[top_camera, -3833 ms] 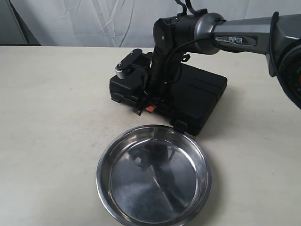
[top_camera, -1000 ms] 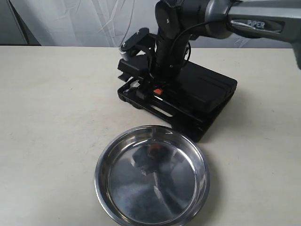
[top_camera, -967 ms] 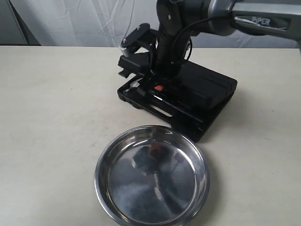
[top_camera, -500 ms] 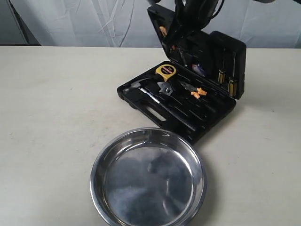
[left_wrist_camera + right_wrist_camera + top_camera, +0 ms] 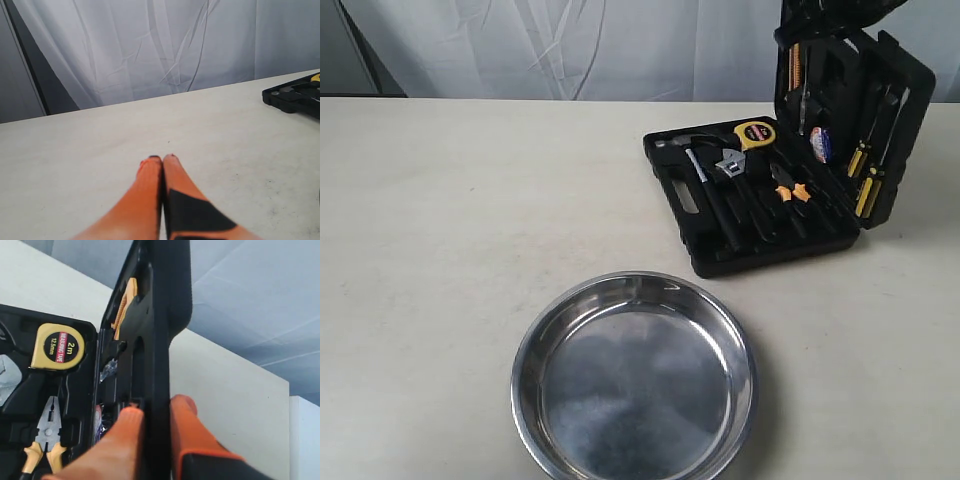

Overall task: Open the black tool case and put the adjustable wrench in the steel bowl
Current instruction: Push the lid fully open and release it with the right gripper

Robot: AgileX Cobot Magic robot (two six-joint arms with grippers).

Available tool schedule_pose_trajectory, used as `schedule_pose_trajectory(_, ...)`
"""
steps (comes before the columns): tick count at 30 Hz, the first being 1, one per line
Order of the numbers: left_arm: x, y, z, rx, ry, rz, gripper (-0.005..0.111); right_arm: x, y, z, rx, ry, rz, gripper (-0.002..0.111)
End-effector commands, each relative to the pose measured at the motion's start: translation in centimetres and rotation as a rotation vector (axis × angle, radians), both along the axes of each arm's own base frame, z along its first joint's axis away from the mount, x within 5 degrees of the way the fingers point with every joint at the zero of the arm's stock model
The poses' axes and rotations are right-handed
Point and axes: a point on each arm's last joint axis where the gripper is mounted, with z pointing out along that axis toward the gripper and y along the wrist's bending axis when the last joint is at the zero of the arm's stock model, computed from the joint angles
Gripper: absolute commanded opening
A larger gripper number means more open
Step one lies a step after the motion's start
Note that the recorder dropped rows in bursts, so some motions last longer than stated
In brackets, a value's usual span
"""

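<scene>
The black tool case (image 5: 692, 195) lies open at the back right, its lid (image 5: 880, 110) standing upright. In its tray the adjustable wrench (image 5: 730, 166) shows a silver jaw head and black handle, between the hammer (image 5: 698, 168) and the orange-handled pliers (image 5: 790, 190). The steel bowl (image 5: 635, 279) sits empty near the front. My right gripper (image 5: 157, 407) is shut on the lid's edge (image 5: 162, 315), one finger inside and one outside. Far off to the side, my left gripper (image 5: 161, 159) is shut on nothing, well above bare table; the case (image 5: 295, 97) shows at that view's edge.
A yellow tape measure (image 5: 753, 132) sits at the tray's back, and yellow-and-black screwdrivers (image 5: 865, 165) are clipped in the lid. A white curtain (image 5: 570, 45) hangs behind the cream table (image 5: 440, 220). The right wrist view shows the tape measure (image 5: 55, 346) and pliers (image 5: 47, 432).
The case was lifted open from shut. Since half a second ago the lid has swung more upright, the case has slid and turned to the right, and the right arm has mostly left the exterior view.
</scene>
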Motion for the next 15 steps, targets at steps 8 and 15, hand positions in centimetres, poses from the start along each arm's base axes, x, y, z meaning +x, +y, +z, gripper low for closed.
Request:
schedule_pose_trajectory(8,0.0,0.0,0.1,-0.004,-0.003,-0.005,0.0,0.2,-1.7,0.3,-0.165,-0.005,-0.027,-0.001)
schedule_pose_trajectory(15,0.0,0.0,0.1,-0.004,-0.003,-0.005,0.0,0.3,-2.3,0.8,-0.207,-0.06,-0.103,-0.001)
